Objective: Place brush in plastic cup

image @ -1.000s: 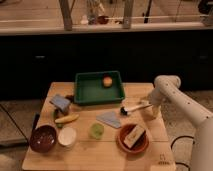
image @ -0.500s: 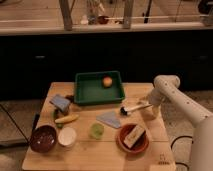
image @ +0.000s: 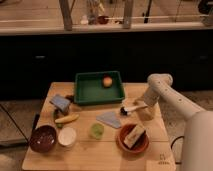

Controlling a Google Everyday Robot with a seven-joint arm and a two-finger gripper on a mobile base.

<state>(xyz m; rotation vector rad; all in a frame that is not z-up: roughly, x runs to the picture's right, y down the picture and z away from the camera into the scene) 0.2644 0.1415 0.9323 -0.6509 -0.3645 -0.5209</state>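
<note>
The brush has a dark head at the left and a pale handle pointing right; it sits low over the wooden table, right of centre. My gripper is at the handle end, at the tip of the white arm that comes in from the right. The plastic cup is a small green cup standing near the table's front middle, left of and nearer than the brush. It looks empty.
A green tray at the back holds an orange fruit. A grey cloth lies beside the brush. An orange bowl holds a sponge. A white cup, dark bowl, banana and blue box stand at the left.
</note>
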